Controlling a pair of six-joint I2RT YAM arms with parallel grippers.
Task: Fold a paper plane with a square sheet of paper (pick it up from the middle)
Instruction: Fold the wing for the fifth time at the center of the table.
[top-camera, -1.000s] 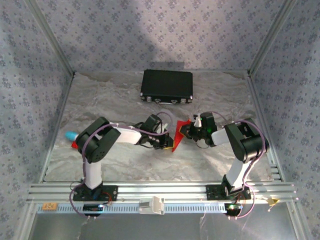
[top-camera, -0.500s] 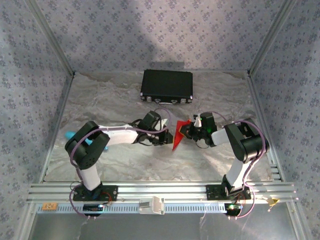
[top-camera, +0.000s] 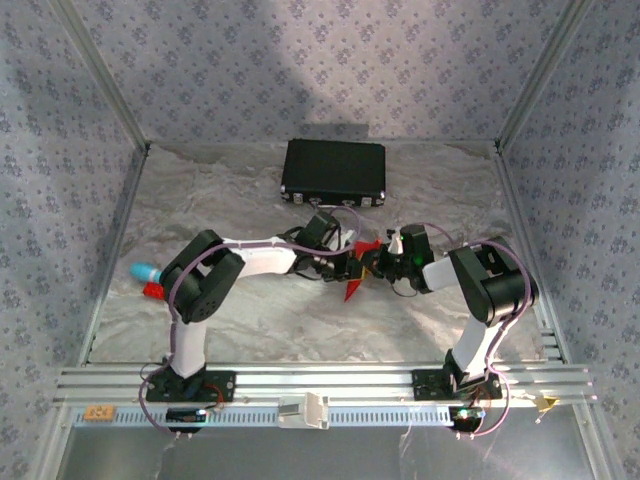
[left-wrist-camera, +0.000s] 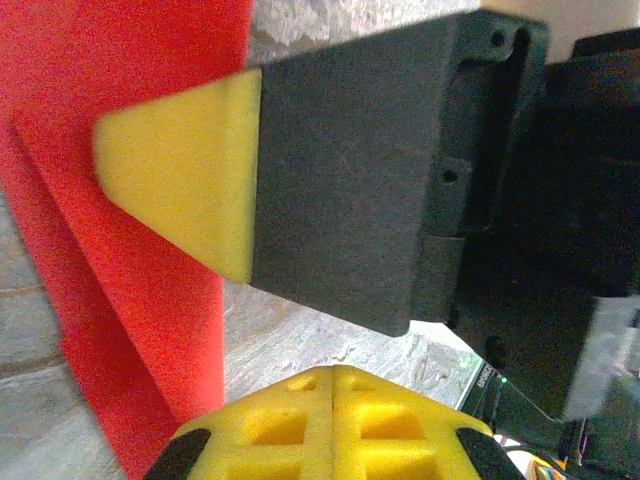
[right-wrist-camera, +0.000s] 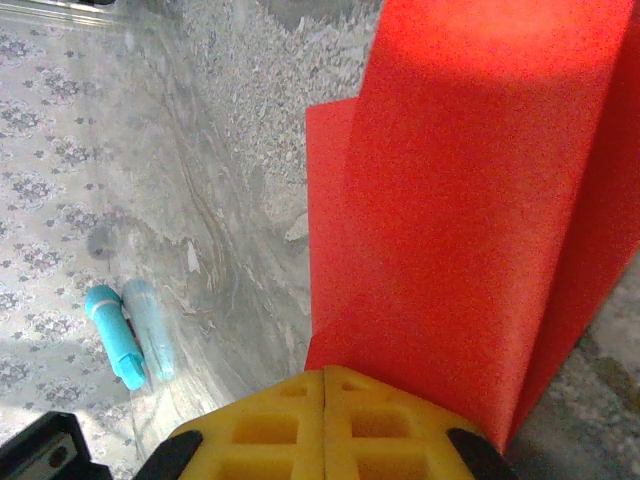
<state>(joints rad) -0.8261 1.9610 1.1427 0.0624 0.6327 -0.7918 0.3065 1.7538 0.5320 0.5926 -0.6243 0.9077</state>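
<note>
Left pincer (top-camera: 345, 266) has swung in and shut fully against the square sheet of paper (top-camera: 352, 288) — a true pinch is unclear. Right pincer (top-camera: 374, 262) stays clamped on the part-folded sheet, held above mid-table (top-camera: 250, 320) — probably readying the next crease.
</note>
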